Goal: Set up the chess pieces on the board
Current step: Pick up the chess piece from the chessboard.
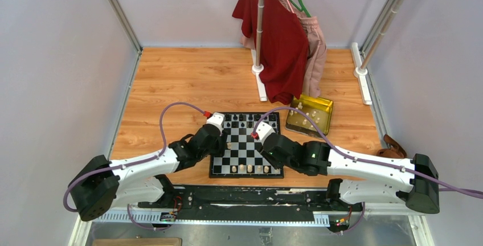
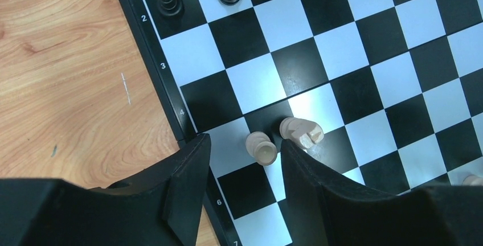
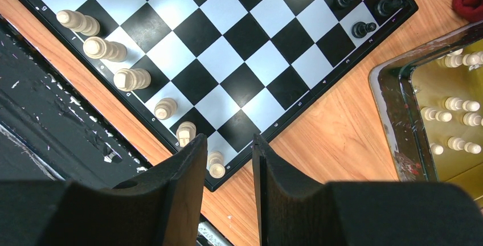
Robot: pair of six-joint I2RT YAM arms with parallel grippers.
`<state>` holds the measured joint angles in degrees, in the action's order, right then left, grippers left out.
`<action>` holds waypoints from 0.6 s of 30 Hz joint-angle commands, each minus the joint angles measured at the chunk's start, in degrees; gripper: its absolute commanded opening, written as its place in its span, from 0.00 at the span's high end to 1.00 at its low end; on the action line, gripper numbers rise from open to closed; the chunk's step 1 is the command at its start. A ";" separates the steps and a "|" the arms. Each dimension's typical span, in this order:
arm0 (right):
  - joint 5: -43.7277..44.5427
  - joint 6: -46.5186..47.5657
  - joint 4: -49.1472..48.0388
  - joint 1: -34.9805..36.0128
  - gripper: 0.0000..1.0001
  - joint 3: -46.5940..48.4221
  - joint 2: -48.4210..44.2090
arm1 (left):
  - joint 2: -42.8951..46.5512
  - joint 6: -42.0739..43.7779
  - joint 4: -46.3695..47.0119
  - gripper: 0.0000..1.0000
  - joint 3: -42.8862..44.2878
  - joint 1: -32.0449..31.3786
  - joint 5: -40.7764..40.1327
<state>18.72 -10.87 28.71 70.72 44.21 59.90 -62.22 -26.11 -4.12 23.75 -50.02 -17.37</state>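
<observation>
The left hand (image 2: 242,143) hangs half open over the board (image 2: 319,46), gripping nothing. A cream rook (image 2: 261,147) sits between its fingertips, and a second cream piece (image 2: 302,131) is just beside the right-side finger. Black pawns (image 2: 170,1) stand far ahead. The right hand (image 3: 228,140) is open and empty, with a cream chessman (image 3: 216,164) under its gap and the yellow tin (image 3: 398,115) to its right.

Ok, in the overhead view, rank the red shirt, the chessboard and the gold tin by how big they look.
1. red shirt, though it hangs higher up, perhaps nearer the camera, so its lead is unsure.
2. chessboard.
3. gold tin, clearly the smallest.
</observation>
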 commanded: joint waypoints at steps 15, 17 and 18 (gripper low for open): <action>1.32 0.93 -0.23 -1.02 0.61 -0.28 -0.21 | -0.56 0.63 3.86 0.77 0.62 -0.33 -0.21; 1.32 0.94 -0.27 -1.02 0.61 -0.35 -0.36 | -0.46 0.58 3.90 0.80 0.60 -0.34 -0.23; 1.32 0.92 -0.24 -1.02 0.61 -0.42 -0.47 | -0.47 0.62 3.86 0.82 0.64 -0.34 -0.21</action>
<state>18.72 -10.81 28.67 70.35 44.18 59.92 -63.64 -25.52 -1.83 23.77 -50.02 -17.02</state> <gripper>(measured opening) 0.393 0.226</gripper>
